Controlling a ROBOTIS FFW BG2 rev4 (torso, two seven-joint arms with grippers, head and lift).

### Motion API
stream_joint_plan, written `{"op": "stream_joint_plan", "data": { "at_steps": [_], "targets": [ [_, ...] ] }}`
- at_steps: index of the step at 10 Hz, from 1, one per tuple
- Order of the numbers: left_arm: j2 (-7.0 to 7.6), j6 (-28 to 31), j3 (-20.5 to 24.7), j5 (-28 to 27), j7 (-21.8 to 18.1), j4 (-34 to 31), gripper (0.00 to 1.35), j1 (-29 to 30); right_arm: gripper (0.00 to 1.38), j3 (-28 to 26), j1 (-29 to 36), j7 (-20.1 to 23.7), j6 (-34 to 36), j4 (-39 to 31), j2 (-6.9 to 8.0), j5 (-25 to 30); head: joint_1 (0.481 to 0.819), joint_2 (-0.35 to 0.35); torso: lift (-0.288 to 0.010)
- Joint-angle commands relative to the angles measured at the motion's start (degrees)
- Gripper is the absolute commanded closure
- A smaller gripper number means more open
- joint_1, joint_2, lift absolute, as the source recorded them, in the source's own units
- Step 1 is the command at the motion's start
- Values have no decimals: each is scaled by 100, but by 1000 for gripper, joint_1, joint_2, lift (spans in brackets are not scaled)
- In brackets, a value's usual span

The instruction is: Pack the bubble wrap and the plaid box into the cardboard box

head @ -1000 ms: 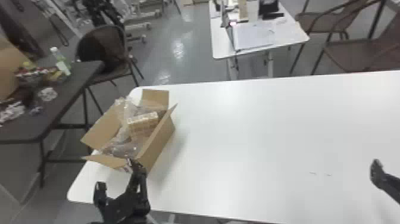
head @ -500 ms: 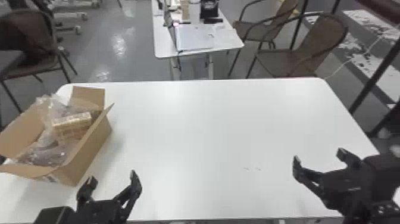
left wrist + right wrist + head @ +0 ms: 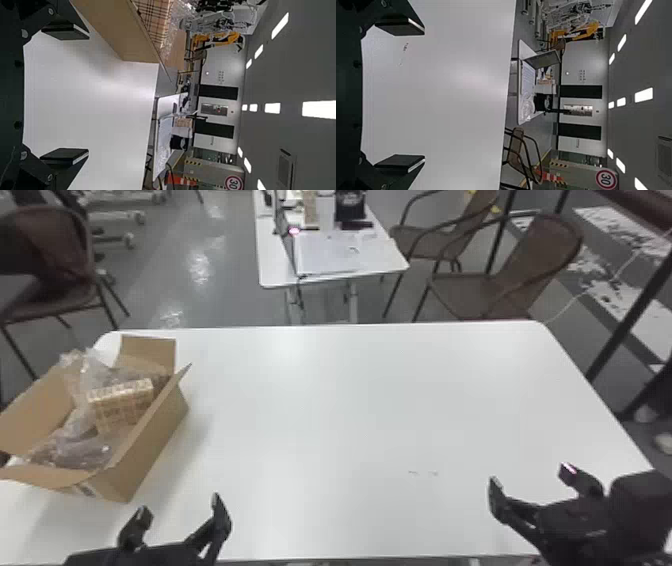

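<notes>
Spread, empty: left gripper [image 3: 176,510], right gripper [image 3: 531,477]. Beyond former, leftward, in cardboard box [image 3: 154,435]: plaid box [image 3: 121,402], likely light, stiff, best gripped by ends; bubble wrap [image 3: 80,450], probably soft, slippery.

A matt brown cardboard box [image 3: 155,440] sits at nine o'clock in the head view on a smooth, softly shining white table [image 3: 350,415].
Inside, clear plastic bubble wrap [image 3: 85,450] gleams, crinkled and glossy, beside a tan plaid box [image 3: 122,400] with a faint sheen; the black left gripper [image 3: 180,506] at eight o'clock and black right gripper [image 3: 531,477] at four look matt.
</notes>
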Motion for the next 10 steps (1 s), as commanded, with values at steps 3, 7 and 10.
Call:
{"op": "stream_joint_plan", "data": {
  "at_steps": [3,7,10],
  "targets": [
    [-20,-121,13,-118,98,7,251,32,159,-32,-51,82,52,-41,-27,61,695,54,-119],
    [-20,-226,13,-206,177,7,252,67,159,-32,-42,82,113,-93,-36,96,695,58,-119],
    [-20,-279,13,-250,256,16,252,85,159,-32,-68,82,149,-76,-27,78,695,61,-119]
  ]
}}
